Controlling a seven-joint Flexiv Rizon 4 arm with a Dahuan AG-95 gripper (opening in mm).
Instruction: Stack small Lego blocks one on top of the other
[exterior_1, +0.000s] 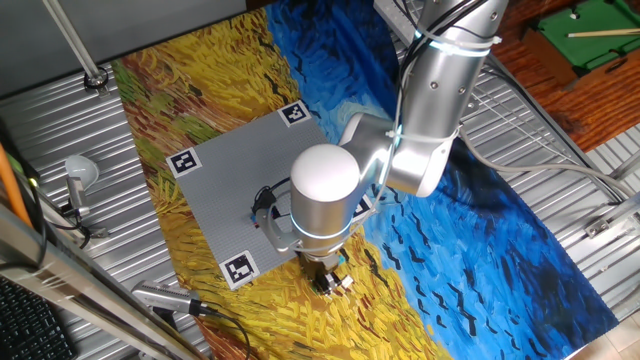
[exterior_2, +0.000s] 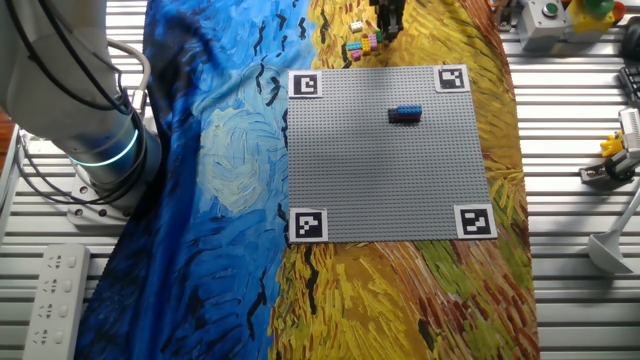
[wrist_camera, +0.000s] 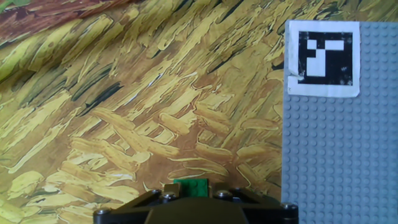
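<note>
one green lego block sits pinched at the gripper tips off the grey baseplate, so carry it toward 3 o'clock, square its studs over the blue-on-red stack, then press straight down.

Non-task items: baseplate, cloth, bench clutter.
Grey studded baseplate lies flat on painted cloth w/ blue + yellow brush-stroke print; b/w corner tags at all 4 corners. Ribbed metal tabletop shows around cloth. White power strip at table edge near blue side of cloth. Green board at far edge. Small yellow-black figure on metal, well apart from plate.
</note>
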